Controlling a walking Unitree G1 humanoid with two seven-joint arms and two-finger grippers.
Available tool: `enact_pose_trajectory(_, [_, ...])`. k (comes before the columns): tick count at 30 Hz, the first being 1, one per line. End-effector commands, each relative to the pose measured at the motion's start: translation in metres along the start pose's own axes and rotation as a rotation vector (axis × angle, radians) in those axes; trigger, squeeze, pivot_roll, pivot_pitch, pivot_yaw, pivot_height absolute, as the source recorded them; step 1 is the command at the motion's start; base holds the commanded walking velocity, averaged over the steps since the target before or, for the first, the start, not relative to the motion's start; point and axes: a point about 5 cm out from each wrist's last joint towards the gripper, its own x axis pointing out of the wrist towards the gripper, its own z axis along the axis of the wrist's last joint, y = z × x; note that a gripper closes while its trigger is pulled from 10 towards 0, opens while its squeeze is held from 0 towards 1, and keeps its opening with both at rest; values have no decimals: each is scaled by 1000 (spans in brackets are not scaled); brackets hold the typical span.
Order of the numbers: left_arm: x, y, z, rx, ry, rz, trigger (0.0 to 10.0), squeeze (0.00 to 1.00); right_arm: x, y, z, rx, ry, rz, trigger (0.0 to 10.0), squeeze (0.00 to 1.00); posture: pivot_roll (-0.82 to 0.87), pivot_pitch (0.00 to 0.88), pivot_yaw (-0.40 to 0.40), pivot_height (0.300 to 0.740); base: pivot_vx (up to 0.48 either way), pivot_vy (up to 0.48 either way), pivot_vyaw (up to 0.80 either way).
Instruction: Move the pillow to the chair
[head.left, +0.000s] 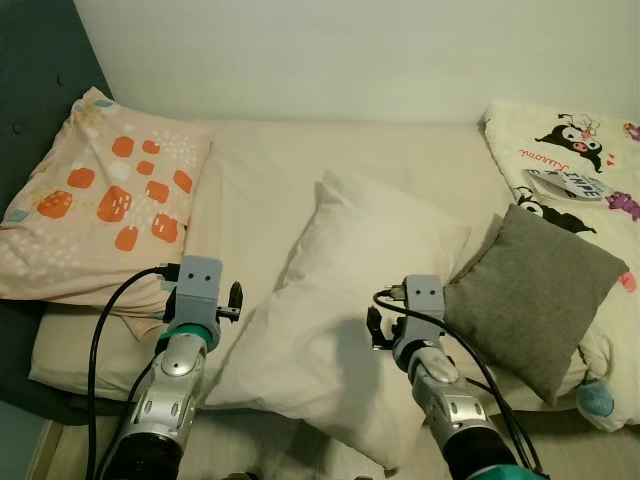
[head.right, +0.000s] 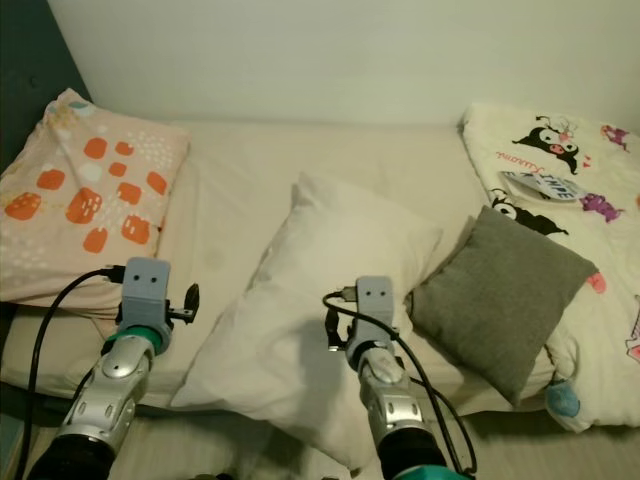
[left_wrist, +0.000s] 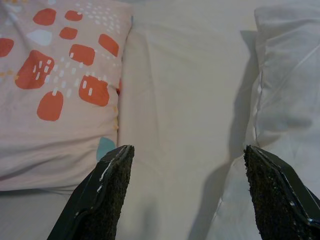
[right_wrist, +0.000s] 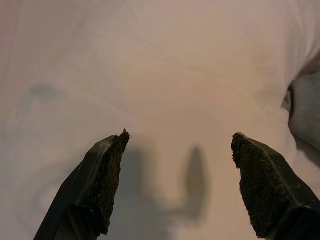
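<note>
Left eye view: we see the white pillow (head.left: 335, 320) lying flat near the middle of the bed (head.left: 260, 170), its near corner overhanging the bed's front edge. Its long axis runs diagonally, from that near corner up to a far corner pointing toward the wall. A grey cushion (head.left: 535, 295) touches its right side, and a patterned pillow with orange patches (head.left: 100, 205) lies well apart at the bed's left end, against the headboard. A cartoon-print blanket (head.left: 570, 150) covers the right end.

The left gripper (left_wrist: 185, 195) hovers over the bare sheet just beside the white pillow's left edge, its fingers spread wide and holding nothing. The right gripper (right_wrist: 175, 187) hangs above the pillow's right half, likewise spread and empty.

We judge the risks as follows. A soft, limp pillow pinched at one edge may sag and slide free. The left gripper, as it stands, may close on sheet instead of pillow. The right gripper, near the grey cushion, may catch it and drag it along. No chair can be made out.
</note>
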Motion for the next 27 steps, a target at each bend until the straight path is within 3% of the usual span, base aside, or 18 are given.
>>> enact_pose_trajectory(1, [-2,-1,-7,-2,24,3,10000,0,0,0,-5,14,28,-4,10000,0,4,37,32,740,0,0,0])
enact_pose_trajectory(6, [-2,-1,-7,-6,22,6,10000,0,-1,-4,-2,13,-3,-8,10000,0,3,40,25,740,0,0,0])
enact_pose_trajectory(10, [-2,1,-8,-12,25,20,10000,0,-2,1,3,147,-40,41,10000,0,3,46,8,740,0,0,0])
enact_pose_trajectory(16, [-4,2,-8,-19,23,38,10000,0,-1,4,0,201,-17,69,10000,0,7,49,0,740,0,0,0])
enact_pose_trajectory(17, [-5,2,-9,-21,24,41,10000,0,-1,13,2,345,-16,160,10000,0,11,51,-9,740,0,0,0])
enact_pose_trajectory(20, [-6,3,-10,-18,27,41,10000,0,0,15,1,302,9,164,10000,0,12,52,-4,740,0,0,0])
enact_pose_trajectory(27, [-4,9,-10,-1,31,35,10000,0,2,14,0,408,7,108,10000,0,45,31,31,740,0,0,0])
